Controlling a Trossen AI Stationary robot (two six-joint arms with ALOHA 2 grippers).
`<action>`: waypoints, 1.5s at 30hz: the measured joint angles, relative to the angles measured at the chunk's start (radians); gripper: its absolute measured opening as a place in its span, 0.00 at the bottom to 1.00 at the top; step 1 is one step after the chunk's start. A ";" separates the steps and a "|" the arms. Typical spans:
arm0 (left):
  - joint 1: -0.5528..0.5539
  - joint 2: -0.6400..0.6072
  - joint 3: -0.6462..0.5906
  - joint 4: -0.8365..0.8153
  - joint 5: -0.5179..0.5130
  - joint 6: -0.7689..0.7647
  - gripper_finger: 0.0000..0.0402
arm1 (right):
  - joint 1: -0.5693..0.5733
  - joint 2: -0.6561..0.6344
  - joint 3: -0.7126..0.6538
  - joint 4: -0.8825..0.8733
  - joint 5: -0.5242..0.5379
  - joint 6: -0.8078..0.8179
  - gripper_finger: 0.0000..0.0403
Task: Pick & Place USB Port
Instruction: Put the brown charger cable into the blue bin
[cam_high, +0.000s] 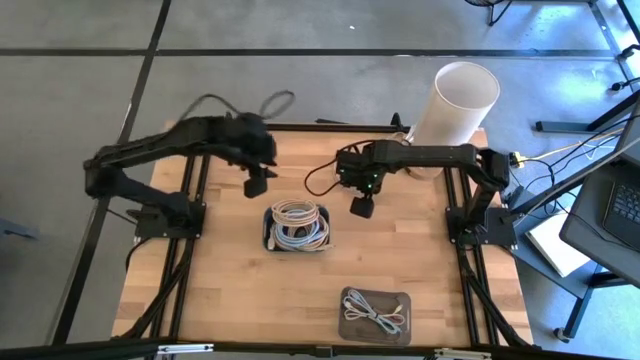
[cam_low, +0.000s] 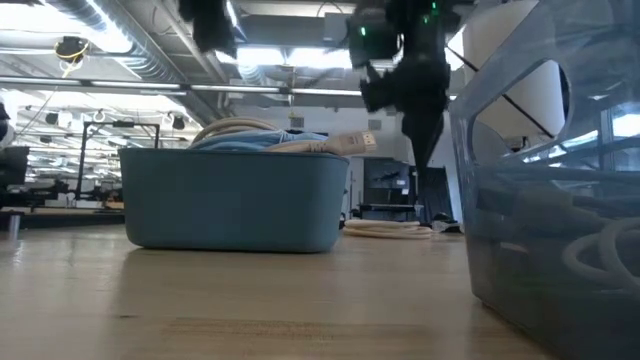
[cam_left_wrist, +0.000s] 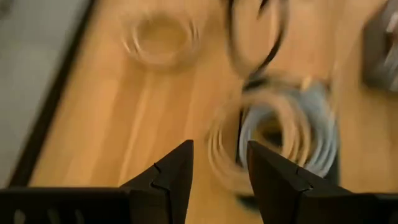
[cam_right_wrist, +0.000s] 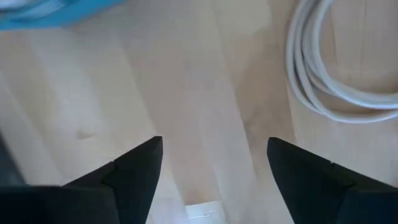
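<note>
My right pincer (cam_high: 361, 207) hangs released over bare wood just right of the blue bin (cam_high: 297, 226) at the table's (cam_high: 230, 290) centre, holding nothing. My left pincer (cam_high: 256, 185) hovers near the bin's far left corner, fingers parted, empty. The USB cables (cam_high: 300, 222) lie coiled in the bin; more cable (cam_high: 377, 316) sits in the tray (cam_high: 376, 317) at the near edge.

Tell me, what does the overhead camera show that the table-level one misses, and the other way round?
Only the high view shows the whole wooden table and both arms' bases. Only the low view shows the room's ceiling lights and a USB plug poking over the bin's rim. Both show the blue bin of coiled cables and the open right gripper beside it.
</note>
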 joint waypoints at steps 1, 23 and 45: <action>0.007 0.028 0.000 -0.025 0.003 0.023 0.36 | 0.010 0.000 0.020 -0.011 0.000 0.003 0.73; 0.074 0.424 0.000 -0.055 0.531 0.226 0.36 | 0.093 -0.259 0.145 -0.176 0.327 0.176 0.74; -0.007 0.574 0.000 -0.067 0.621 0.246 0.33 | 0.092 -0.353 0.145 -0.180 0.428 0.213 0.74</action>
